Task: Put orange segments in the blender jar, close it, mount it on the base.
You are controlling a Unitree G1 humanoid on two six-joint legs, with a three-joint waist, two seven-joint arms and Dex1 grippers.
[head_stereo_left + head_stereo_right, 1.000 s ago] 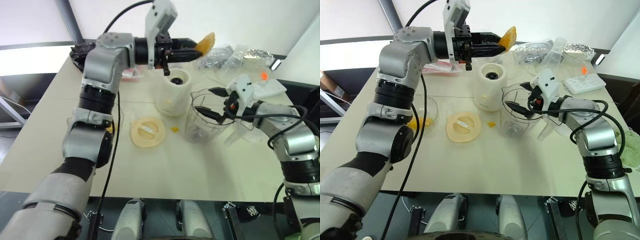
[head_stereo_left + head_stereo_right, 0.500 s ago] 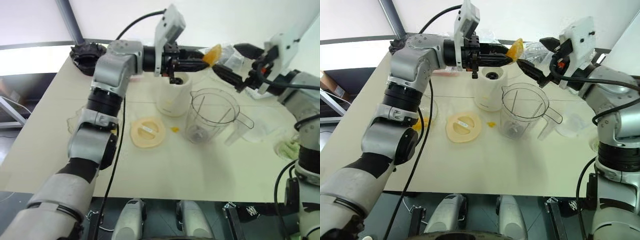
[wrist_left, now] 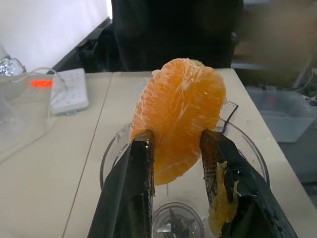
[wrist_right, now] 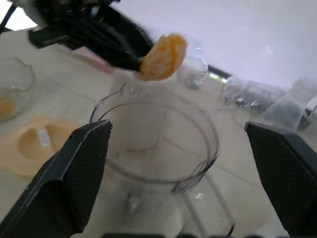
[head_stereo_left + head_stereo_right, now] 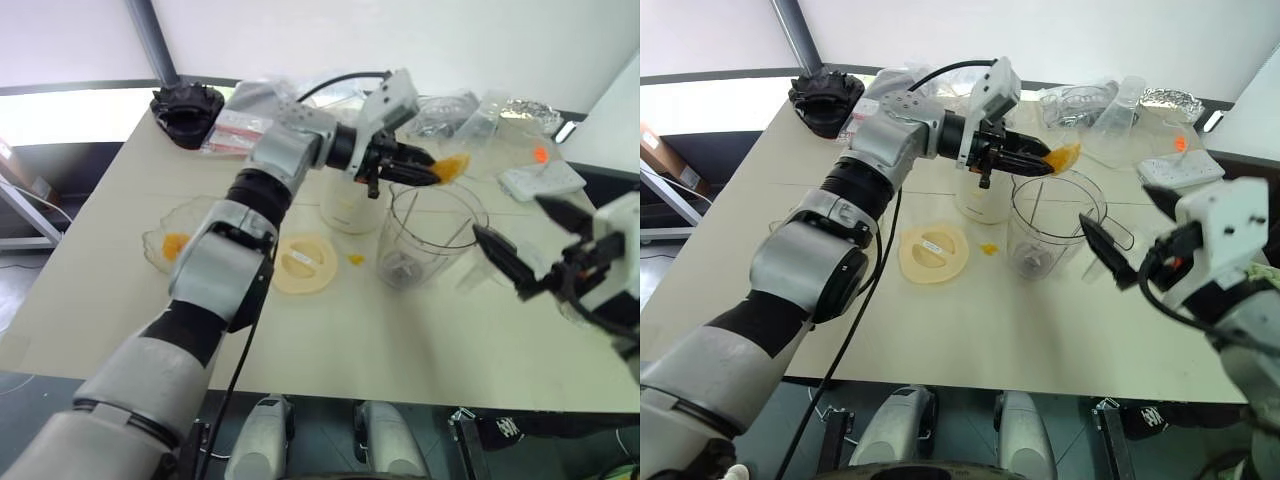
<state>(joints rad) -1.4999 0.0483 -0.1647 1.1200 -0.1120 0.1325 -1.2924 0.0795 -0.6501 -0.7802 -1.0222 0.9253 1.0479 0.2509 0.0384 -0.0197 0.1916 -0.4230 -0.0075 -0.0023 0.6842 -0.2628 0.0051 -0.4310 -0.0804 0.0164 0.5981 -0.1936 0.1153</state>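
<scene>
Silver-grey arms; black cables; black claws [image 5: 1032, 164]

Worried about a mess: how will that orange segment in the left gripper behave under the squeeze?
Probably soft and easily crushed: pulp already clings to a finger of the left gripper. The orange segment looks wet and glossy, so it may slip. It seems light, and should drop into the jar below when released.

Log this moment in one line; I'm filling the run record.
left gripper: shut on segment, over jar mouth | right gripper: open, empty, beside jar | lid: off, on table | jar: off base
</scene>
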